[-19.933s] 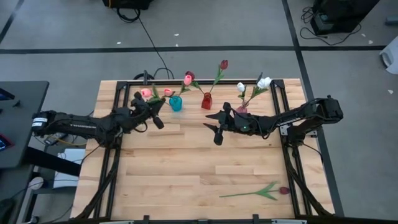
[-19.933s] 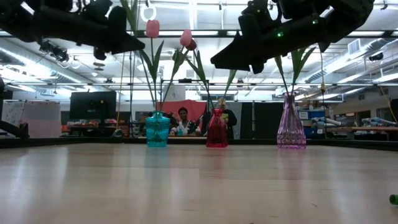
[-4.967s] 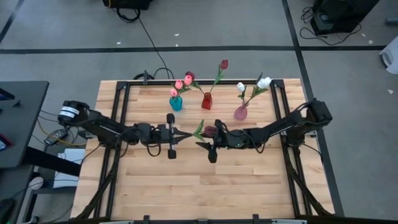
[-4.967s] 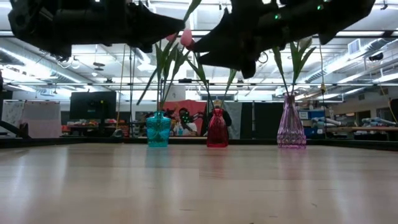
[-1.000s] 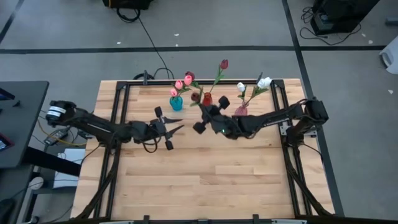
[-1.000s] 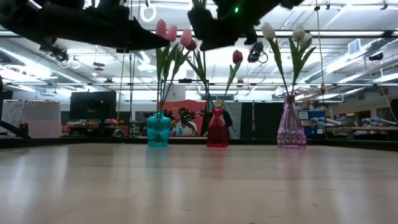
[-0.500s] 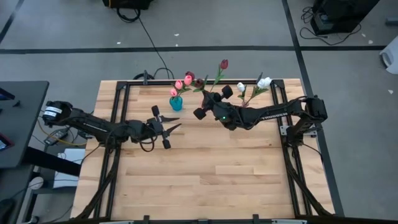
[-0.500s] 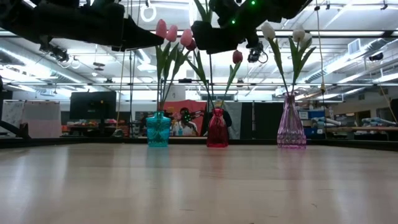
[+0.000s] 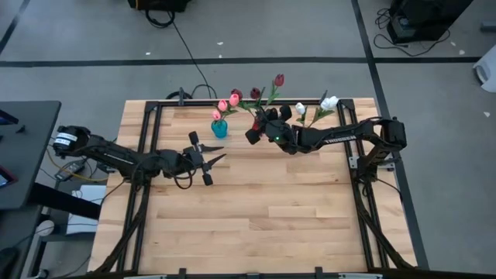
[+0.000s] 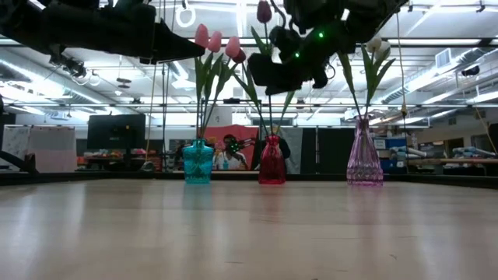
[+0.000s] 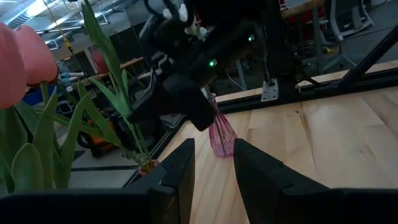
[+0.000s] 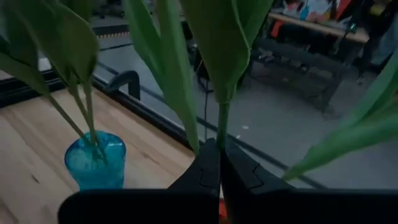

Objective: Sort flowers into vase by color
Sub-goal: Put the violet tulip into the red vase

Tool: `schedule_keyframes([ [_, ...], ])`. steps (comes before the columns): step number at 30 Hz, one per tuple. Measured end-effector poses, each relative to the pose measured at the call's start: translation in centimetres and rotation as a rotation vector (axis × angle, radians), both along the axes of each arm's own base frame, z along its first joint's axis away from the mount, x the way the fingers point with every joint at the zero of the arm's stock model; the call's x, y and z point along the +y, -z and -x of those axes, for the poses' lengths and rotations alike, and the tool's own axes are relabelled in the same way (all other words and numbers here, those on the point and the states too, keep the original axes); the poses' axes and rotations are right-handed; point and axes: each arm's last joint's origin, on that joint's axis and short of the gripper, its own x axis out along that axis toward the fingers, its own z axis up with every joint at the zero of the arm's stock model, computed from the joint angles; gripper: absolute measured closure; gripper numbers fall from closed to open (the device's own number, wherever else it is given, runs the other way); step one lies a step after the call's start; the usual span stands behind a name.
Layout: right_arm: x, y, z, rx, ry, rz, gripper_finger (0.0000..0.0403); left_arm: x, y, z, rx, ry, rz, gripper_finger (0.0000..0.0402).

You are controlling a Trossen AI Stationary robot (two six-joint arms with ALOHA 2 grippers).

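Three vases stand along the table's far edge: teal (image 10: 197,162) with pink tulips (image 9: 225,103), red (image 10: 271,162) with a dark red tulip (image 9: 278,80), and purple (image 10: 363,155) with white tulips (image 9: 329,101). My right gripper (image 9: 259,124) hangs over the red vase, shut on another dark red tulip (image 10: 264,11). Whether that tulip's stem end sits in the vase's mouth I cannot tell. My left gripper (image 9: 220,159) hovers open near mid-table, left of the vases, with nothing between its fingers (image 11: 186,171). My right gripper pinches the dark red tulip's stem (image 12: 222,127) between its two fingers, just below the leaves. The fingers come nearly level from the table's right and lie across the stem. The tulip stands upright, its head above the gripper and its lower stem (image 10: 269,117) reaching down toward the red vase.
A black metal frame (image 9: 155,108) runs along the table's edges behind the vases. The wooden top (image 9: 263,225) nearer the front edge carries nothing. People and workshop furniture show far behind the table in the low view.
My right gripper has carried the dark red tulip toward the table's far edge, until it is over the red vase. It has turned noticeably. The tulip's head has swung toward the far edge and now stands high above the gripper.
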Motion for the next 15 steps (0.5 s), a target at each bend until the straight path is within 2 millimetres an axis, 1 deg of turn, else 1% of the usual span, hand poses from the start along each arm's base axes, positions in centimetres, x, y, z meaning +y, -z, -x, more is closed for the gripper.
schedule_keyframes([
  [5,-0.9,1.1,0.6,-0.02,-0.023,-0.075,0.039,0.0,0.0,0.0,0.0,0.0,0.0,0.0287],
  [8,-1.3,1.8,0.9,-0.012,-0.038,-0.097,0.038,0.0,0.0,0.0,0.0,0.0,0.0,0.0287],
  [11,-1.7,2.5,1.3,-0.016,-0.029,-0.128,0.0356,0.0,0.0,0.0,0.0,0.0,0.0,0.0287],
  [15,-2.1,3.0,1.6,-0.019,-0.055,-0.178,0.0311,0.0,0.0,0.0,0.0,0.0,0.0,0.0287],
])
